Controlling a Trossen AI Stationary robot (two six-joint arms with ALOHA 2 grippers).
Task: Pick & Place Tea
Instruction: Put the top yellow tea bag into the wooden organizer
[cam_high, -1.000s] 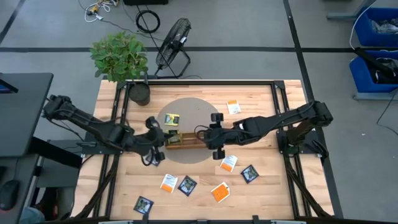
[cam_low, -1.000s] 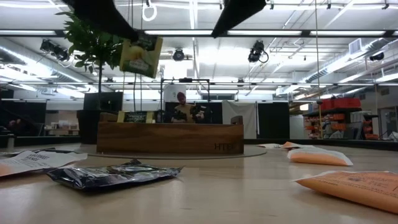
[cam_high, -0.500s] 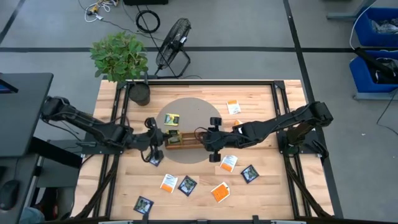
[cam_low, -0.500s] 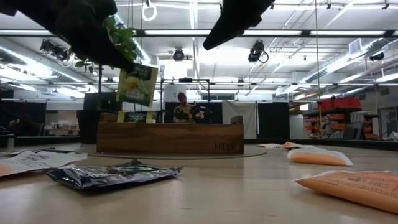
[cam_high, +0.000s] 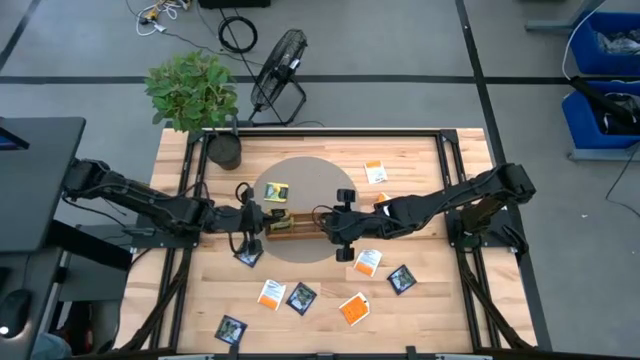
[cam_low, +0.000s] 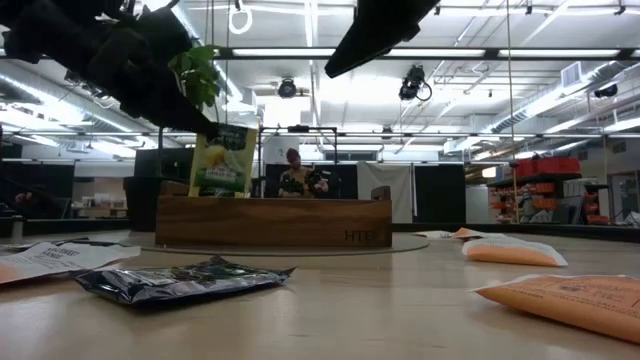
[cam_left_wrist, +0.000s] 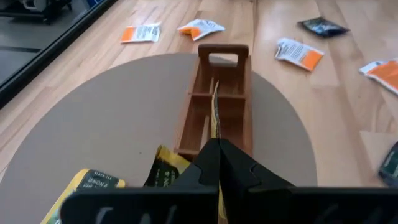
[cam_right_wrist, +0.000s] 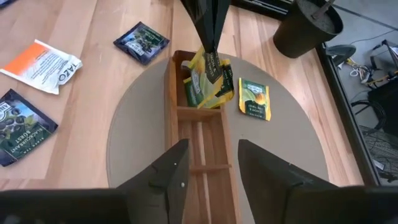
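My left gripper (cam_low: 205, 118) is shut on a yellow-green tea sachet (cam_low: 222, 160) above the left end of the long wooden tray (cam_high: 297, 224). The tray lies on a round grey mat (cam_high: 310, 180). Other yellow-green sachets (cam_right_wrist: 198, 88) stand in that end compartment, and one (cam_high: 276, 191) lies flat on the mat. My right gripper (cam_right_wrist: 211, 177) is open and hovers over the tray's right end, touching nothing. Orange (cam_high: 368, 262) and navy (cam_high: 401, 279) sachets lie on the table's near half. My left gripper pinches the sachet's top edge (cam_right_wrist: 210, 57) between its two fingers (cam_left_wrist: 208, 163), coming from above and slanting toward the table's right. The sachet hangs upright below the fingers, its lower edge (cam_low: 218, 192) level with the tray's rim over the left end compartment.
A potted plant (cam_high: 224, 150) stands at the table's far left corner. More sachets lie near the front edge (cam_high: 301, 297), (cam_high: 231, 328), beside my left gripper (cam_high: 248, 256) and at the far right (cam_high: 375, 172). In the low view, sachets (cam_low: 185, 280) lie close to the camera.
My left gripper has come down toward the tray's left end, carrying the yellow-green sachet. The sachet was high and tilted; it now hangs upright with its lower edge at the tray's rim. My right gripper has stayed open above the tray.
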